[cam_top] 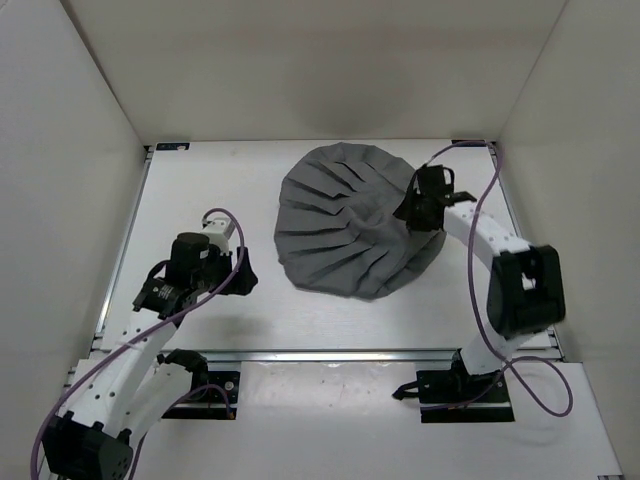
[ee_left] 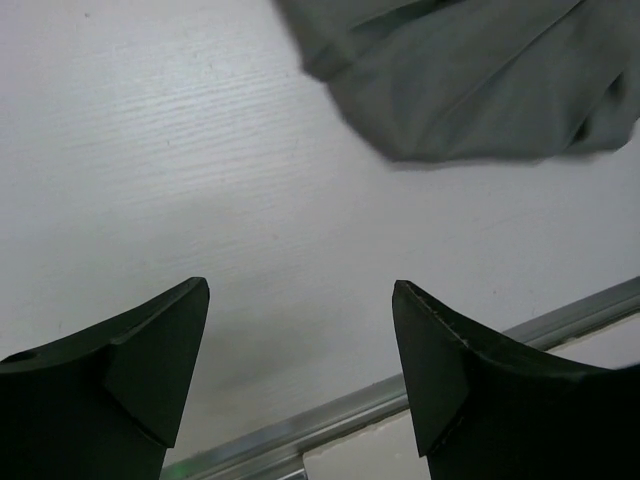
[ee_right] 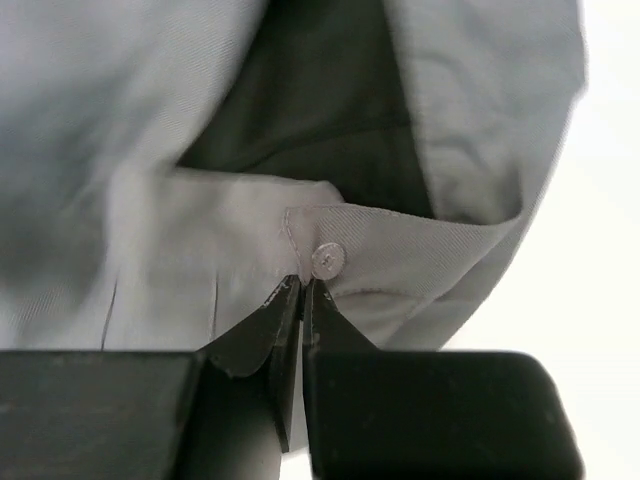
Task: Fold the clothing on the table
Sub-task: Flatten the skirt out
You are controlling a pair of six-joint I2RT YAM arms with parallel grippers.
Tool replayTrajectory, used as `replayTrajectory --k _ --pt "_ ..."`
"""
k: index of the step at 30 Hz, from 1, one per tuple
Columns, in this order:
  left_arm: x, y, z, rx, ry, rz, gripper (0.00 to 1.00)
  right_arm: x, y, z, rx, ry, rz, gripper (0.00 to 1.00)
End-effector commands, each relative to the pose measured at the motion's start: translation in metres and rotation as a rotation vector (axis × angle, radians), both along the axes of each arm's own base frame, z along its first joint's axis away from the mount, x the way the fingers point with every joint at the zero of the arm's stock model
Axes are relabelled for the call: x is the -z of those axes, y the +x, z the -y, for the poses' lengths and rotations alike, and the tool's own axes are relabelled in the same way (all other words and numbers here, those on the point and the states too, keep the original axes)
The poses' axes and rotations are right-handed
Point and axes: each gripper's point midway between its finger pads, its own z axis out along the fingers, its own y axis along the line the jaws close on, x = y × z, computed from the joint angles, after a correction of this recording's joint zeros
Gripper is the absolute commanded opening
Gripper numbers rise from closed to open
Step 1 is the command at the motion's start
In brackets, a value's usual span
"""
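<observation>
The clothing (cam_top: 340,220), a dark grey pleated skirt, lies fanned out on the white table (cam_top: 200,190), right of centre. My right gripper (cam_top: 412,210) is at the skirt's right edge. In the right wrist view that gripper (ee_right: 302,283) is shut, pinching the waistband of the clothing (ee_right: 150,150) just below a small button (ee_right: 327,260). My left gripper (cam_top: 245,272) hovers over bare table left of the skirt. In the left wrist view it (ee_left: 300,300) stands open with nothing between its fingers, and the clothing (ee_left: 480,80) lies ahead at the upper right.
A metal rail (cam_top: 330,354) runs along the table's near edge, and it shows in the left wrist view as the rail (ee_left: 400,400) just below the fingers. White enclosure walls (cam_top: 60,120) stand on the left, back and right. Purple cables loop off both arms.
</observation>
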Motion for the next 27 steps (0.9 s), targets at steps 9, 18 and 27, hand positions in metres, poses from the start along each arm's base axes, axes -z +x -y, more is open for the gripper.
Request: replayTrajectory --k 9,18,27 --pt "-0.067 0.090 0.101 0.221 -0.191 0.140 0.83 0.007 -0.175 -0.081 -0.196 0.246 -0.124 0.00" --pt "-0.042 0.128 0.255 0.429 -0.321 -0.106 0.83 0.024 -0.190 -0.058 -0.122 0.272 -0.102 0.00" --pt "-0.002 0.146 0.347 0.422 -0.448 -0.316 0.82 0.033 -0.188 -0.059 -0.127 0.297 -0.100 0.00"
